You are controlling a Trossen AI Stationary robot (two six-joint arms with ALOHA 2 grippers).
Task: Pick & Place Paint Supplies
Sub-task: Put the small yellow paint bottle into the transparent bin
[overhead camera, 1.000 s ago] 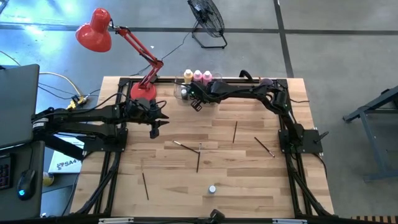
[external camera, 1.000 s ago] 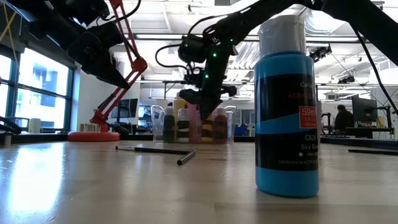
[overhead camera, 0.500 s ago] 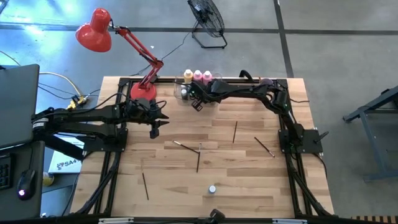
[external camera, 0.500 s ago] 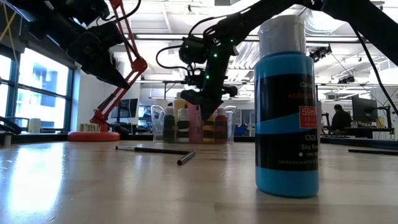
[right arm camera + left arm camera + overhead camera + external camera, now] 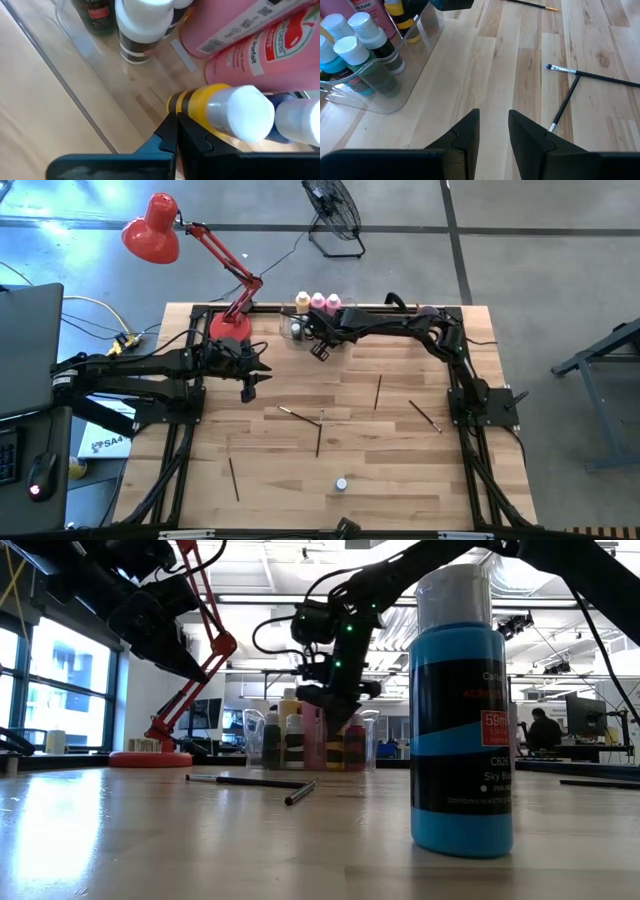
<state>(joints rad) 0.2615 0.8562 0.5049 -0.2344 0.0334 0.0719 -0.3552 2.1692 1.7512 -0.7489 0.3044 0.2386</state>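
High view: right gripper (image 5: 318, 346) at clear bin (image 5: 297, 330) near table's far edge, tall pink bottles (image 5: 325, 302) behind; left gripper (image 5: 249, 387) waits mid-left; brushes (image 5: 319, 433) scattered.
Low view: sky-blue bottle (image 5: 462, 710) upright up front.
Left wrist view: fingers (image 5: 465, 135) slightly apart, empty.
Right wrist view: fingers (image 5: 167, 135) shut, empty, over yellow bottle (image 5: 220, 107) in bin.

Sky-blue, white-capped bottle (image 5: 461, 710); red lamp (image 5: 152, 228)
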